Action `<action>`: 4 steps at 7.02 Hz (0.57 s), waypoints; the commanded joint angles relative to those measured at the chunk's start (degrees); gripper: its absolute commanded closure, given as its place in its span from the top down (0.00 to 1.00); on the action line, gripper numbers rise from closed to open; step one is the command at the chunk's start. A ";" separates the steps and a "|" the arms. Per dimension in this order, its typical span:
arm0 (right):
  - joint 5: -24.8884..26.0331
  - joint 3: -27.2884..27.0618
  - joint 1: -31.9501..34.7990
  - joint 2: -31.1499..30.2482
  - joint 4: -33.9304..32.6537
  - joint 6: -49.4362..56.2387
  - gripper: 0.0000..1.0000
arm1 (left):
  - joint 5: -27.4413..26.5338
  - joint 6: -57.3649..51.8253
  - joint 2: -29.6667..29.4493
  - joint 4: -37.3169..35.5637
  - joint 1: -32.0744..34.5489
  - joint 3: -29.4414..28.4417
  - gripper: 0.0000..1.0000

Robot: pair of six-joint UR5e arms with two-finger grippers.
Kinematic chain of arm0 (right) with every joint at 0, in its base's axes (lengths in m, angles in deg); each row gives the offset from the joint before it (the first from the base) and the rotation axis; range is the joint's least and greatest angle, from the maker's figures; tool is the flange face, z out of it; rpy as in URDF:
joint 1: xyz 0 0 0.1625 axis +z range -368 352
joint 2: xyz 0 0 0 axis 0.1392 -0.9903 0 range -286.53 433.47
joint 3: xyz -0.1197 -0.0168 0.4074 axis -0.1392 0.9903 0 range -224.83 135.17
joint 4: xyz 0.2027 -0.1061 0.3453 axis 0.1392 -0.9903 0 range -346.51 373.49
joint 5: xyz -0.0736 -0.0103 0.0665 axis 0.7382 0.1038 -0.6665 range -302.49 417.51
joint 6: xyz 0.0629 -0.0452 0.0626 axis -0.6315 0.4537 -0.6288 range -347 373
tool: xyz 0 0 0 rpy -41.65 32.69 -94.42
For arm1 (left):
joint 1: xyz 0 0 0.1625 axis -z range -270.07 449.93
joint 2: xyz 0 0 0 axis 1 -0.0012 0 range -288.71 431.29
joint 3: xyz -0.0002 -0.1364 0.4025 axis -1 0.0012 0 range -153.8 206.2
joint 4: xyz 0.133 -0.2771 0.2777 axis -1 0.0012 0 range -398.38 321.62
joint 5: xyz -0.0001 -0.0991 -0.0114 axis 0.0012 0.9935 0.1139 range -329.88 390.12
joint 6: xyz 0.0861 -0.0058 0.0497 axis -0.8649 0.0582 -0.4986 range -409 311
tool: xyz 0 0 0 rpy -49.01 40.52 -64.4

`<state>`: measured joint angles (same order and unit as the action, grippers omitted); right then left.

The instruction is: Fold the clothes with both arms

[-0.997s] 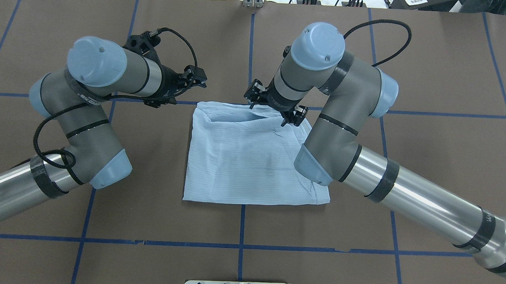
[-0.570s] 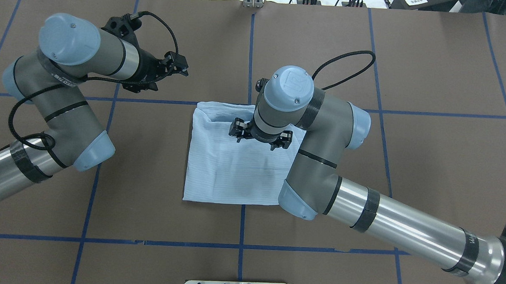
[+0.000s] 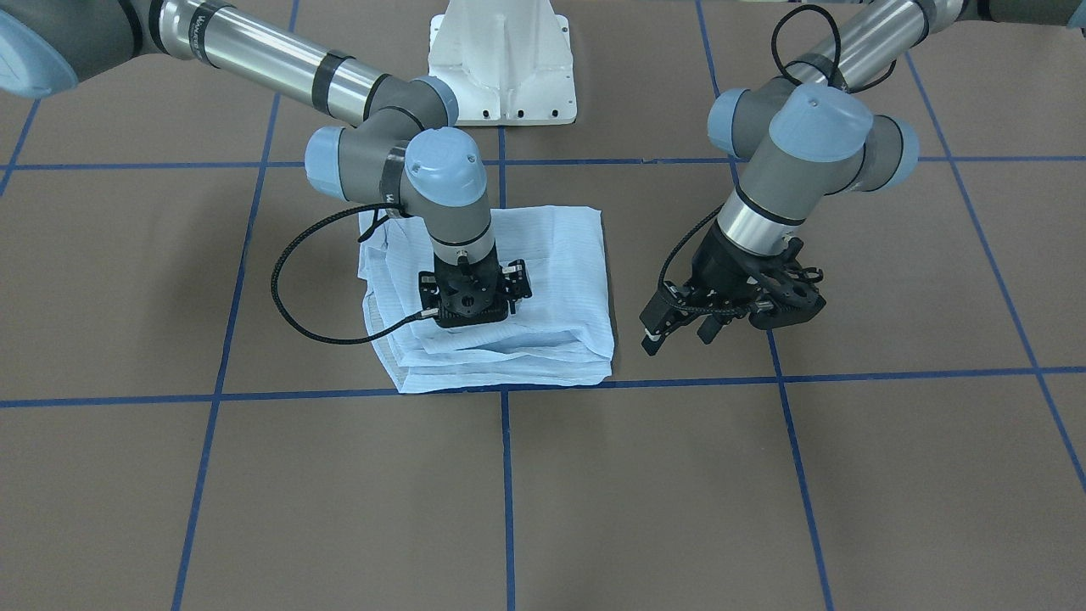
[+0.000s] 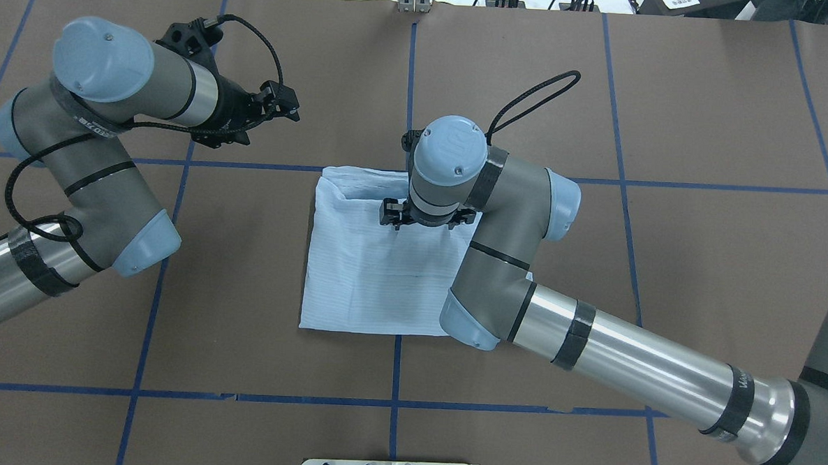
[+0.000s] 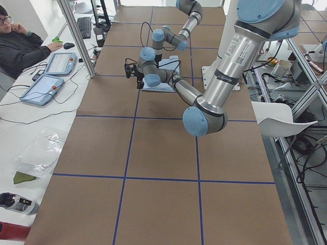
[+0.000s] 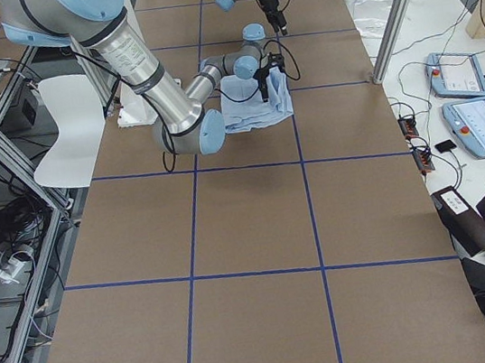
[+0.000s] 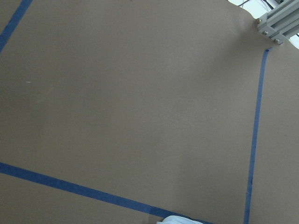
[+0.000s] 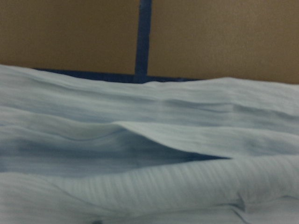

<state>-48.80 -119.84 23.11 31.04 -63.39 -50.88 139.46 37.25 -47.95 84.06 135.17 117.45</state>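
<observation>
The light-blue striped shirt [image 4: 363,279] is seen folded into a compact, roughly square stack near the middle of the brown paper-covered table [image 4: 664,271]. Its far edge is laid along a blue tape line [image 4: 249,165], and its layers are shown stepped on the operators' side in the front-facing view. The right gripper [image 3: 472,316] is pointed straight down onto the far half of the stack, with the wrist held vertical above it. This posture is judged to serve either to press the layers flat or to take hold of an upper layer for a further fold. Its fingers are spread, not pressed together or pinched on cloth, though only blurred folds of fabric, very close, are shown by the right wrist camera. The right arm [image 4: 625,360] is reached across the table so that its elbow hangs over the shirt's near right corner, which is hidden by it. The left gripper [image 3: 676,335] is held off the cloth, to the robot's left of the stack and apart from it, its fingers spread with nothing between them. It is judged to be parked clear so that the right arm is not obstructed. Mostly bare table is shown by the left wrist camera, with only a corner of the shirt at the bottom edge. The folding is judged to be nearly complete.
</observation>
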 commanded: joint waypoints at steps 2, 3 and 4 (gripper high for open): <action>2.24 9.07 3.86 6.47 0.86 4.02 1.00 | 0.00 0.06 0.50 0.17 -0.06 -0.01 1.00; 2.42 9.53 5.09 6.75 0.95 4.90 1.00 | 0.00 0.06 0.58 0.26 -0.06 -0.01 1.00; 2.42 9.79 5.71 7.01 0.95 5.25 1.00 | 0.09 0.06 0.67 0.26 -0.06 -0.01 1.00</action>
<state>-46.55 -110.79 27.79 37.51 -62.54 -46.31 139.48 37.31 -47.39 84.28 135.11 117.43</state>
